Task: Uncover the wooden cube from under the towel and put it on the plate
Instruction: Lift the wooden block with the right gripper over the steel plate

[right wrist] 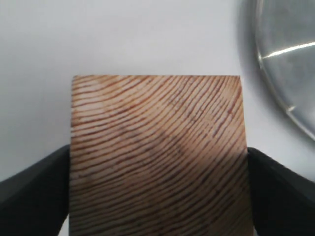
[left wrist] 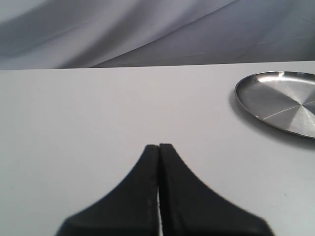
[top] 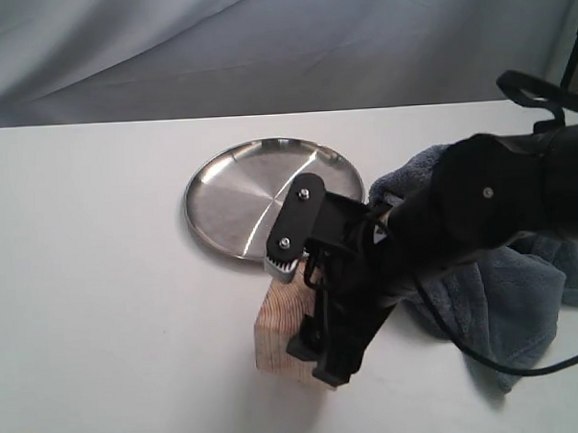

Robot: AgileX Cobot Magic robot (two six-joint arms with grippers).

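Observation:
The wooden cube (top: 277,324) is uncovered and is held up off the white table just in front of the plate (top: 254,194). My right gripper (top: 311,316) reaches down over the cube from the right. In the right wrist view its two black fingers (right wrist: 42,184) press against opposite sides of the grain-lined wooden cube (right wrist: 157,113), and the gripper (right wrist: 157,169) is shut on it. The plate's rim (right wrist: 290,64) shows just beyond the cube. The dark grey towel (top: 523,293) lies bunched at the right, partly under the right arm. My left gripper (left wrist: 159,147) is shut on nothing and hovers over bare table, away from the plate (left wrist: 280,101).
A grey cloth backdrop (top: 262,45) hangs behind the table's far edge. A black cable (top: 526,367) runs from the right arm over the towel. White tabletop (top: 100,282) stretches to the left of the cube and plate.

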